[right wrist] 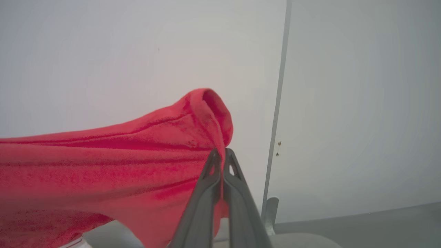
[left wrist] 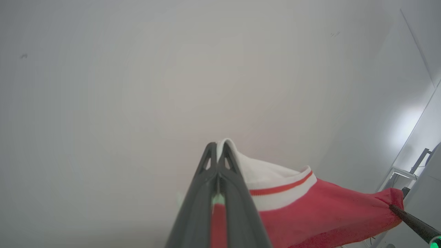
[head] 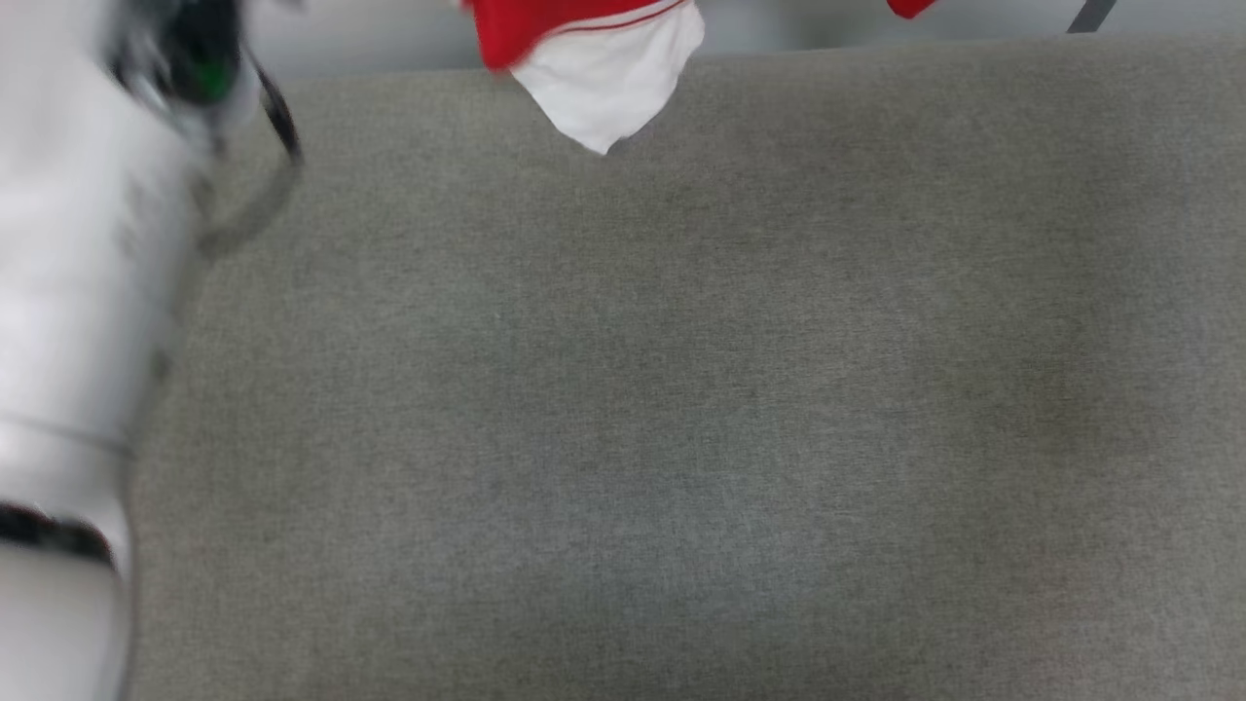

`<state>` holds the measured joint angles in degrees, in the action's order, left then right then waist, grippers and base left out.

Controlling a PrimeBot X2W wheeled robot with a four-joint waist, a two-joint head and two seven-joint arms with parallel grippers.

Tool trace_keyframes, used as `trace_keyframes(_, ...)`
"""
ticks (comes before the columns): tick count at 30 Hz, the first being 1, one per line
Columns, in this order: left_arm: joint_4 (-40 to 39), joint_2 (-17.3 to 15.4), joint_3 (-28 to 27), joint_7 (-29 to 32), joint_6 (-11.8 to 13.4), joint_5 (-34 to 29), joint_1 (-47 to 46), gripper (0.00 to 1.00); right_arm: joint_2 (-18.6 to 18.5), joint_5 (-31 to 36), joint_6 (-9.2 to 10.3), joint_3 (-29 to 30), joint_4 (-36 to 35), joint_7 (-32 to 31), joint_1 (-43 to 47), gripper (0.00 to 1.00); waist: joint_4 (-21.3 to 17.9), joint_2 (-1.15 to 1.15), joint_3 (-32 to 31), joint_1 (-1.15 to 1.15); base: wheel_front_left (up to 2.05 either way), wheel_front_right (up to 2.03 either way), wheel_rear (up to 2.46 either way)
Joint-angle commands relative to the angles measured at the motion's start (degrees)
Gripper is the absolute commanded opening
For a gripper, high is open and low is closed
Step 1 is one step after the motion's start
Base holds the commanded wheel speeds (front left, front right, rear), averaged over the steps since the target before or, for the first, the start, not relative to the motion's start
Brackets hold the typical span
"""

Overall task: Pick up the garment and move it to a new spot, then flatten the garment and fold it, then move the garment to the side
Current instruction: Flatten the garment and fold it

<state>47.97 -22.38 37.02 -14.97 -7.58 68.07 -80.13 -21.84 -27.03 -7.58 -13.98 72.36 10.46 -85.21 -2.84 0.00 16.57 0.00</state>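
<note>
Both jaws aloft, tight on garment (right wrist: 103, 165).

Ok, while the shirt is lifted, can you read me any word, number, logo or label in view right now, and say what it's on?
No text can be read.
The garment shows plain red cloth, a white sleeve and striped trim; the parts in view carry no print.
The grey surface is unmarked.
The pale forearm is too blurred to tell.
</note>
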Motion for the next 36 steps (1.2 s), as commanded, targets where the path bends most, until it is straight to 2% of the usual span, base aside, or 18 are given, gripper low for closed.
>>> trace_keyframes(1, -0.3, -0.3, -0.4, -0.2, 0.2, 0.7, 2.0, 0.0, -0.1, 0.1, 0.16, -0.2, 0.6, -0.3, 2.0, 0.0, 0.2, 0.0, 0.1, 0.0, 0.0, 0.0, 0.0)
trace_keyframes(9, -9.4, -1.0, 2.5, -0.2, 0.2, 6.0, 19.7, 0.0, 1.5, -3.7, 0.12, -3.1, -1.4, -2.4, 13.1, 0.0, 0.8, 0.0, 0.1, 0.0, 0.0, 0.0, 0.0)
trace_keyframes(16, -17.1, -3.2, 3.1, -0.3, 0.2, 8.2, 34.9, 0.0, -0.6, -10.7, 0.12, -8.0, -9.4, -6.3, 26.2, 0.0, 1.2, 0.0, -1.3, 0.0, 0.0, 0.0, 0.0)
trace_keyframes(21, -22.8, -4.5, 1.8, -0.2, 0.2, 6.3, 44.4, 0.0, -3.8, -17.2, 0.12, -11.0, -17.9, -8.8, 36.2, 0.0, 1.4, 0.0, -3.2, 0.0, 0.0, 0.0, 0.0)
trace_keyframes(28, -30.7, -6.8, 1.3, -0.1, 0.2, -1.6, 58.2, 0.0, -9.5, -25.4, 0.12, -15.7, -32.1, -15.2, 50.7, 0.0, 0.8, 0.0, -6.1, 0.0, 0.0, 0.0, 0.0)
trace_keyframes(31, -33.8, -7.5, 1.1, -0.1, 0.2, -3.1, 62.9, 0.0, -12.4, -27.8, 0.12, -16.3, -37.7, -17.0, 56.4, 0.0, 0.7, 0.0, -6.6, 0.0, 0.0, 0.0, 0.0)
trace_keyframes(36, -38.6, -8.3, -0.6, -0.1, 0.2, -5.2, 70.1, 0.0, -16.6, -29.4, 0.12, -14.0, -44.6, -18.3, 64.4, 0.0, 0.1, 0.0, -7.1, 0.0, 0.0, 0.0, 0.0)
